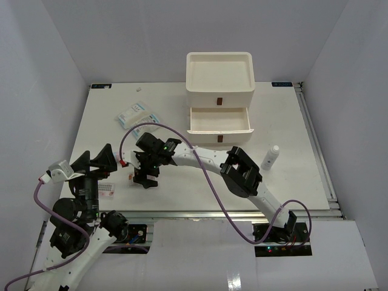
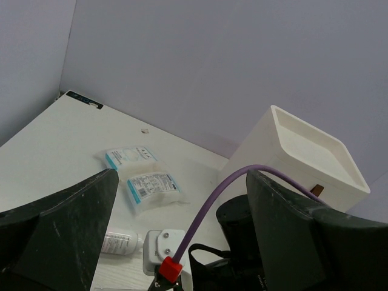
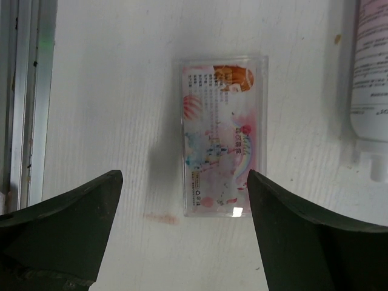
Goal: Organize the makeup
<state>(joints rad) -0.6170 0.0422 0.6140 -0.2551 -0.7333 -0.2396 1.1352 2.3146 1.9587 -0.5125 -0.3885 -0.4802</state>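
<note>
Dark wedge-shaped fingers (image 3: 60,230) of the right gripper (image 3: 183,182) stand wide apart above a flat, clear rectangular case (image 3: 224,136) with a pink-printed card, lying mid-frame on the matte white table (image 3: 109,91) beside a smooth white tube (image 3: 371,73) at the right edge. The left gripper (image 2: 182,176) also gapes empty; two glossy clear packets (image 2: 128,159) lie left of centre beyond it.
</note>
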